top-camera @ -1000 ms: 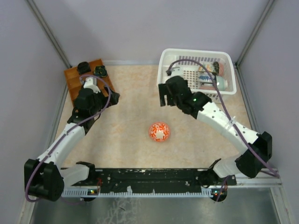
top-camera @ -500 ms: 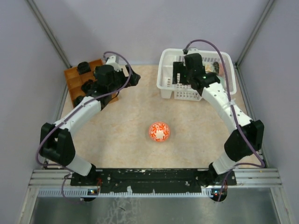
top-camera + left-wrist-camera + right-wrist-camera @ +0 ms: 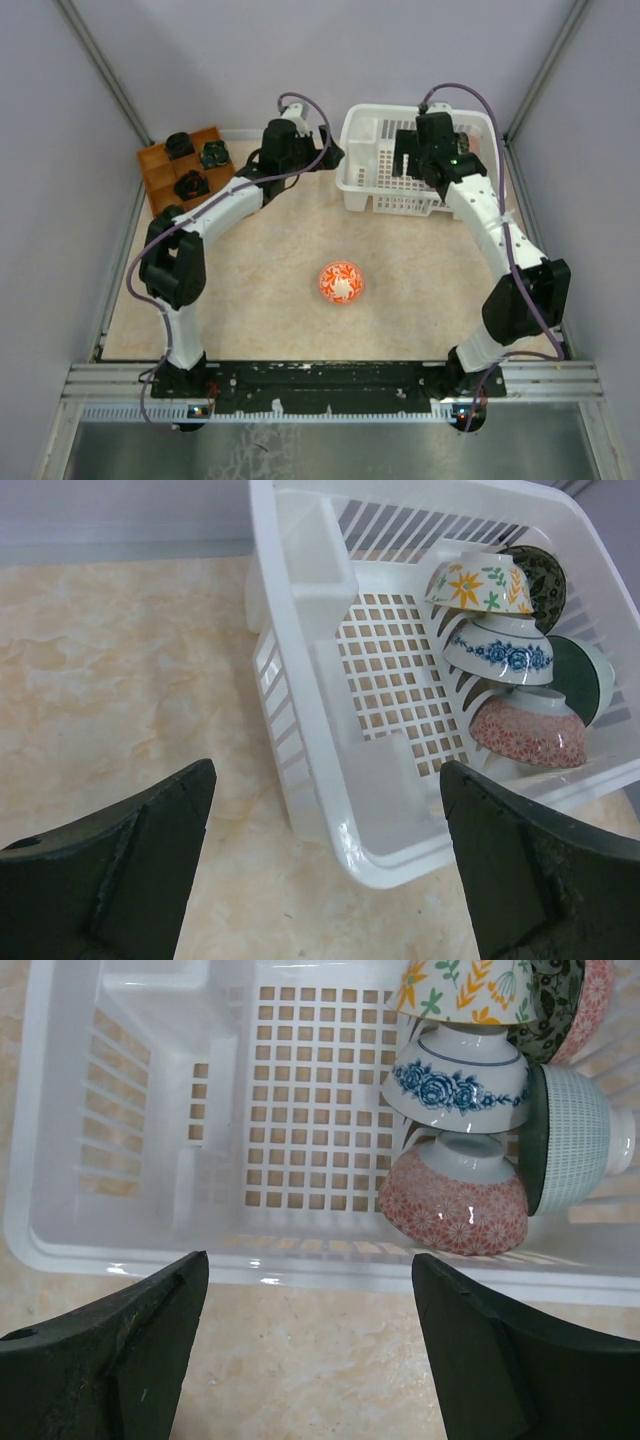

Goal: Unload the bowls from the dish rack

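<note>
Left arm [image 3: 225, 205], right arm [image 3: 480, 210]: newly swung to the far-right dish rack [image 3: 360, 185], jaws open and empty; orange bowl [image 3: 341, 282] out on desk [image 3: 270, 250], racked bowls [image 3: 455, 1195] await pickup.

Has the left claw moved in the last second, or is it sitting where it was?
Yes. The left gripper has swung right, away from the orange-brown tray, and now sits by the dish rack's left wall.
</note>
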Robot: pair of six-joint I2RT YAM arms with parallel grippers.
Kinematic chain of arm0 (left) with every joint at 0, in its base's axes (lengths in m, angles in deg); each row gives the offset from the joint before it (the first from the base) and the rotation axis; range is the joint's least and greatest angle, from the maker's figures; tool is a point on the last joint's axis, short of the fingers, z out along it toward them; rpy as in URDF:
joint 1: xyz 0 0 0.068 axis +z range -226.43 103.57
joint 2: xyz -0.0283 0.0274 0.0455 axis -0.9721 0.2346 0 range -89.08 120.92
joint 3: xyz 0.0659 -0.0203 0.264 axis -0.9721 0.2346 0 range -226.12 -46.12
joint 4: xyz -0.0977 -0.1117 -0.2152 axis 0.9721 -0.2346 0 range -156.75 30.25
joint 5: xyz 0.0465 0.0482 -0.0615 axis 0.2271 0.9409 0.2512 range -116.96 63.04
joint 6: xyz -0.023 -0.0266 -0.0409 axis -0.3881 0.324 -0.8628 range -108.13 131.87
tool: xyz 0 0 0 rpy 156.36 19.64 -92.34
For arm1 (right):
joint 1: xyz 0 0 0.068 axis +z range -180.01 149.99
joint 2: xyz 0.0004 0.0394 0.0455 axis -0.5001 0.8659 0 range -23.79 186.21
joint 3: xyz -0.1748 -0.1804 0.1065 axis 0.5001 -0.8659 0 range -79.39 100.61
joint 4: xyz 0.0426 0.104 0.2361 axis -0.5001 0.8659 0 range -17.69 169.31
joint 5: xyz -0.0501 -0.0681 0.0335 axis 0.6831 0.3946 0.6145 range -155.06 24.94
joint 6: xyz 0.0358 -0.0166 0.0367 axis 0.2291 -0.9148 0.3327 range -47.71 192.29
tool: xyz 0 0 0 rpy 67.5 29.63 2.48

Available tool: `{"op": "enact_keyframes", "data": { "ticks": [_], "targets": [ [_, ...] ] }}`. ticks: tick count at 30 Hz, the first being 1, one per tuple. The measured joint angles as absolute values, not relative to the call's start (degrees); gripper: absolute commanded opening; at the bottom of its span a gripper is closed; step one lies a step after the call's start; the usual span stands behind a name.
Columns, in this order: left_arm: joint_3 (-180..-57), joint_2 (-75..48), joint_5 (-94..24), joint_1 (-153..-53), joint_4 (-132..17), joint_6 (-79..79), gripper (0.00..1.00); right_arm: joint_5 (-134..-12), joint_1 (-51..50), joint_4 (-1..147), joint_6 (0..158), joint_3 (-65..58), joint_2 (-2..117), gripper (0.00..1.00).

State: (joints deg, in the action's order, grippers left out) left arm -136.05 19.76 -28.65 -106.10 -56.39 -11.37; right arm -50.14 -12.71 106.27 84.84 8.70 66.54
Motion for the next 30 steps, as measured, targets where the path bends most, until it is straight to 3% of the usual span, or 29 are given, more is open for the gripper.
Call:
{"op": "enact_keyframes", "data": {
  "ticks": [11,18,30],
  "targets": [
    [-149.03,33.26,-28.23,-108.05,-60.52,-10.1,0.99,-49.94,-14.85,106.24,84.73,1.82,60.05,0.83],
    [-152.44,37.18,-27.62,-109.36,-62.58,-9.67,0.87,-50.53,-16.51,105.43,84.73,-0.33,57.05,0.83],
    [-157.01,40.8,-26.25,-110.52,-65.44,-9.05,0.36,-52.15,-17.98,105.06,84.73,-2.16,53.93,0.83]
  ]
}}
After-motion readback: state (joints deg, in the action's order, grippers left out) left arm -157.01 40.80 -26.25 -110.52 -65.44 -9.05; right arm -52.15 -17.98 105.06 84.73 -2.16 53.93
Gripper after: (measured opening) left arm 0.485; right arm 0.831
